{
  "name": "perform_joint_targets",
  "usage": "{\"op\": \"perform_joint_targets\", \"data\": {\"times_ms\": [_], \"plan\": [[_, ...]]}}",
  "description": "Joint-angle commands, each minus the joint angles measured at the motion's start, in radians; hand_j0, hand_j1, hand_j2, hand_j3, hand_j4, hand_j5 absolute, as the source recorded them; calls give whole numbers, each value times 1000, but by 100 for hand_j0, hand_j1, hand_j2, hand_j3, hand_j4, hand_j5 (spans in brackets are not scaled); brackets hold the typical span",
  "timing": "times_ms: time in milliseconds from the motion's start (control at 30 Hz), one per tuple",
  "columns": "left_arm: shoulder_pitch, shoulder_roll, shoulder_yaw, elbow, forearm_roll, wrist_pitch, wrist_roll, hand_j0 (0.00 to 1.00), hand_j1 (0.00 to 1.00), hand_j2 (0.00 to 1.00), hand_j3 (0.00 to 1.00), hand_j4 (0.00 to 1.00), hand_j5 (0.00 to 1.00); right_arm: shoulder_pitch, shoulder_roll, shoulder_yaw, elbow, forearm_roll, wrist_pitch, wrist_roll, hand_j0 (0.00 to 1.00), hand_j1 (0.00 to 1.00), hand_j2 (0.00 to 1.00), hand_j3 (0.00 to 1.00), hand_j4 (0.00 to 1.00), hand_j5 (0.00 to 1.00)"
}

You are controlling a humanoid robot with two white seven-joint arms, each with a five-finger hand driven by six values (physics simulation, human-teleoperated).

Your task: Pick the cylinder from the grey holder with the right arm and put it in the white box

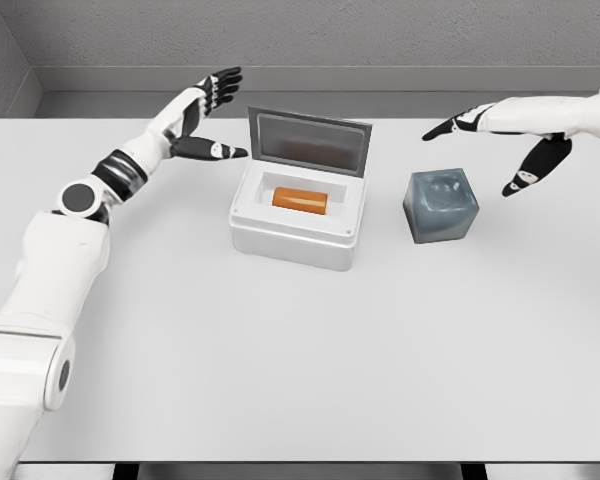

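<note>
An orange cylinder (300, 200) lies on its side inside the white box (298, 240), whose lid (309, 141) stands open at the back. To the right of the box sits the grey holder (441, 206), with nothing in it. My right hand (500, 150) hovers above and to the right of the holder, fingers spread and holding nothing. My left hand (212, 115) is raised to the left of the box lid, also open and holding nothing.
Everything rests on a pale table (280, 360) that runs to a grey wall at the back. The left arm (70, 230) stretches along the table's left side.
</note>
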Motion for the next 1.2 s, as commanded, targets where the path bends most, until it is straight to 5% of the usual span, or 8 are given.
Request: {"op": "perform_joint_targets", "data": {"times_ms": [0,1167], "plan": [[0,-4,6,2,6,1,0,100,100,100,100,100,100,-2,10,0,12,-7,2,0,100,100,100,100,100,100],[-11,-33,1,16,-12,1,0,93,93,93,93,93,93,0,5,-7,24,-7,2,-2,100,100,100,100,100,100]]}}
